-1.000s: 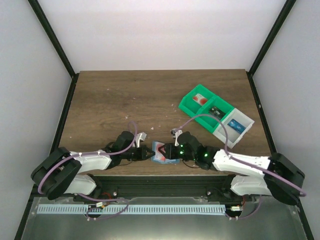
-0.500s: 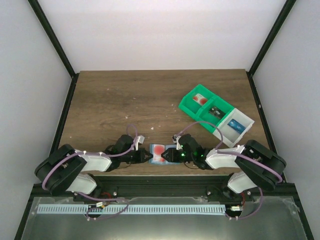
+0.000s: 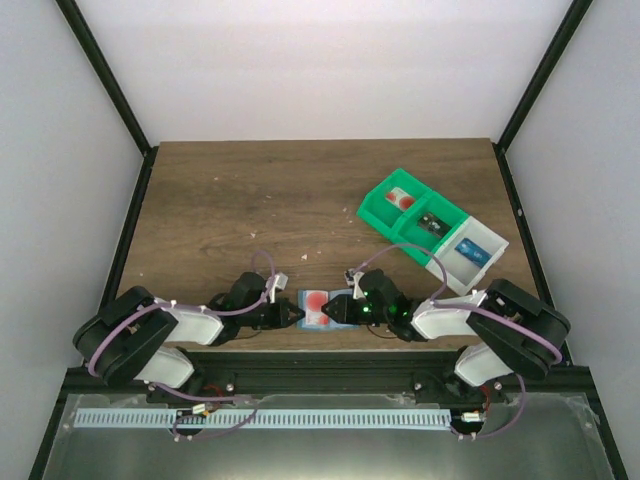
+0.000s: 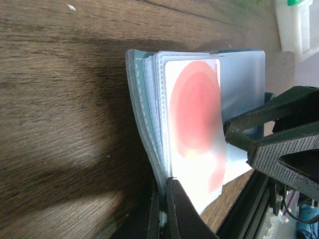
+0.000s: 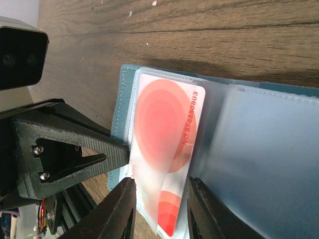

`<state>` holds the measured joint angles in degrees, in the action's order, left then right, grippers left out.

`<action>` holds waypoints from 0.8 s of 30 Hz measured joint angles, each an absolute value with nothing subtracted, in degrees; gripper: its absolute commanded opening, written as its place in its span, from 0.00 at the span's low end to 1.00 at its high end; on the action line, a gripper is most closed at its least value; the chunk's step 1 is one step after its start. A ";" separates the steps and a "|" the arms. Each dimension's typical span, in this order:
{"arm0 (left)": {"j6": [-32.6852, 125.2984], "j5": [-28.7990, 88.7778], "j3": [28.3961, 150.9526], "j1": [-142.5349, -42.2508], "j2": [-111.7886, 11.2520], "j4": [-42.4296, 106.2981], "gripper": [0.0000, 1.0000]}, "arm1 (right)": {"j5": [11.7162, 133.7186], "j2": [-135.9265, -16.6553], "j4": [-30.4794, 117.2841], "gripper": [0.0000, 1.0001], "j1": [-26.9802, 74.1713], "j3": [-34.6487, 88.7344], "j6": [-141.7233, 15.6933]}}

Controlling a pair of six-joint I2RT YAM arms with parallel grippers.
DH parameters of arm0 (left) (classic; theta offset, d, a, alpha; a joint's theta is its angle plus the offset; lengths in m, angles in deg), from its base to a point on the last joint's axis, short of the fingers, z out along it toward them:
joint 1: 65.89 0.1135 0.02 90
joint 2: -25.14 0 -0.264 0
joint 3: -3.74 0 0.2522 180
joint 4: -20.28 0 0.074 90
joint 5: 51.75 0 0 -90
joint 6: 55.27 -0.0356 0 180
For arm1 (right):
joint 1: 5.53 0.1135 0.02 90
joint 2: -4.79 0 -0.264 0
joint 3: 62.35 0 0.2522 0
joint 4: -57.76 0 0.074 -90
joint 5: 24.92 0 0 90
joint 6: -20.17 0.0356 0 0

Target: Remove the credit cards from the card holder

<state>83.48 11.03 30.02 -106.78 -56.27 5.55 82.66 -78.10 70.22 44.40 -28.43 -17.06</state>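
The card holder (image 5: pixel 269 149) lies open on the worktop (image 3: pixel 250 200), at its near edge, between the two arms. The left end effector (image 4: pixel 162 186) is closed tight on the holder's left cover and pins it down. One credit card (image 5: pixel 164 139), white with a red circle, sticks partly out of its clear sleeve. The right end effector (image 3: pixel 330 308) has its fingers (image 5: pixel 119 209) on either side of the card's free end, the gap much wider than the card is thick; they are closing but do not clamp it yet. To do this step well, I think the right fingers should catch only the card and not the sleeve. The pull should then go straight along the sleeve while the left grip does not loosen, otherwise the whole holder may slide.
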 measured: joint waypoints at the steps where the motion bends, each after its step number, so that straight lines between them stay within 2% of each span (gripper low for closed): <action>1: 83.52 11.03 30.02 -106.78 -56.27 5.53 0.00 | 82.66 -78.19 70.24 0.30 44.40 -28.43 -17.01; 15: 83.81 10.98 29.73 -106.78 -56.27 5.09 0.00 | 82.99 -81.95 73.93 0.23 44.40 -28.43 -16.79; 24: 83.98 11.03 29.36 -106.78 -56.40 4.52 0.00 | 83.29 -82.69 75.29 0.01 43.94 -29.00 -16.03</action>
<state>83.98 11.03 29.36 -106.78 -56.40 4.52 83.29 -82.69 75.29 43.94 -29.00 -16.03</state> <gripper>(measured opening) 0.036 0.070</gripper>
